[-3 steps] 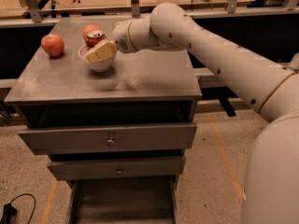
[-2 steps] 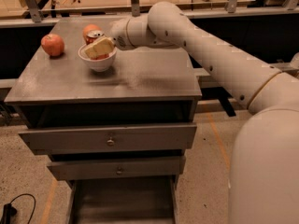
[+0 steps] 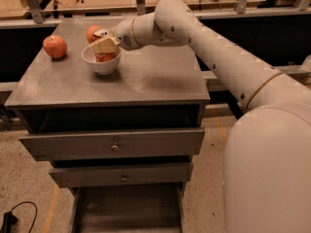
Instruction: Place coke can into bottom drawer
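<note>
The coke can (image 3: 94,33) stands on the cabinet top in a white bowl (image 3: 101,66), red with a silver top. My gripper (image 3: 105,45) is over the bowl's far rim, right against the can's right side; its tan tip hides part of the can. The can's red side shows inside the bowl under the gripper. The bottom drawer (image 3: 127,208) is pulled out at the foot of the cabinet, and its grey floor shows with nothing on it.
A red apple (image 3: 55,46) lies at the left of the cabinet top (image 3: 146,76). Two shallower drawers with round knobs (image 3: 115,147) are closed above the open one. A railing and tables stand behind. A black cable (image 3: 9,220) lies on the floor at left.
My gripper has moved a little back across the bowl toward the coke can. The can, bowl and apple have not moved.
</note>
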